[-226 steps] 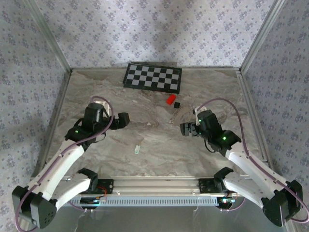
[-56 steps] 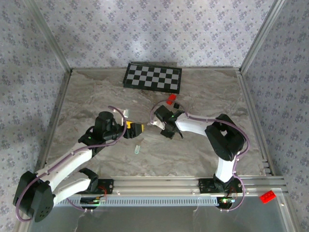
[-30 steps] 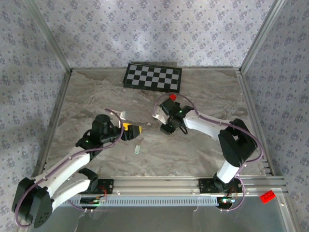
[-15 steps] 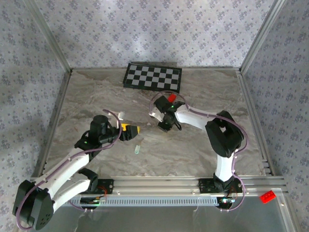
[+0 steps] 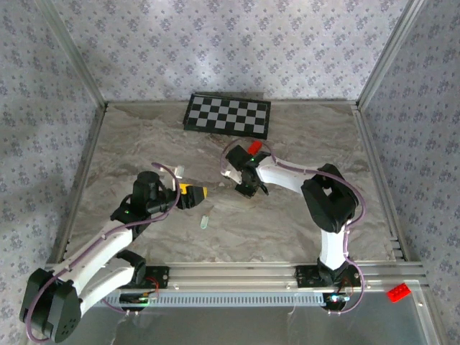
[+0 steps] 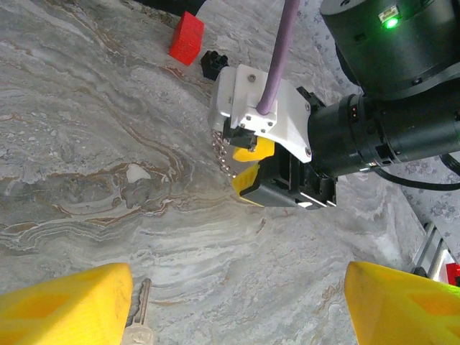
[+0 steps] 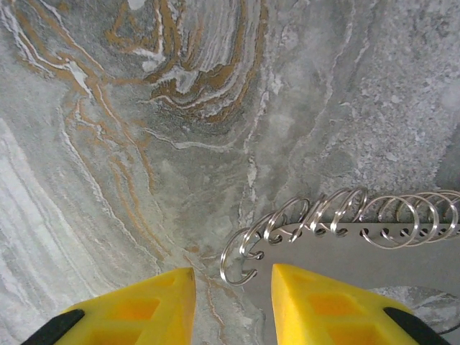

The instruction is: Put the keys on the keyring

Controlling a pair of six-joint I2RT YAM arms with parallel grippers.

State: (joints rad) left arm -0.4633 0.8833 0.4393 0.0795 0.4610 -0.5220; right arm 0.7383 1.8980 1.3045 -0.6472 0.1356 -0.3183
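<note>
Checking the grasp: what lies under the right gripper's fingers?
The keyring, a row of wire loops on the marble table; its end loop lies between the right gripper's parted fingertips. The table beneath the fingers is otherwise bare.

the checkerboard (image 5: 227, 115) lies at the table's (image 5: 129, 144) back edge. a small block (image 5: 254, 146) sits before it, a smaller cube (image 6: 212, 65) just beside the block. the keyring (image 7: 323, 215) lies nearer, mid-table; the key (image 5: 204, 222) lies closest to the near edge, left of it.

Left pincer (image 6: 233, 307) raised, jaws wide apart; right arm (image 5: 287, 172) folded inward, right pincer (image 7: 233, 287) pointing down, jaws narrowly apart.
</note>
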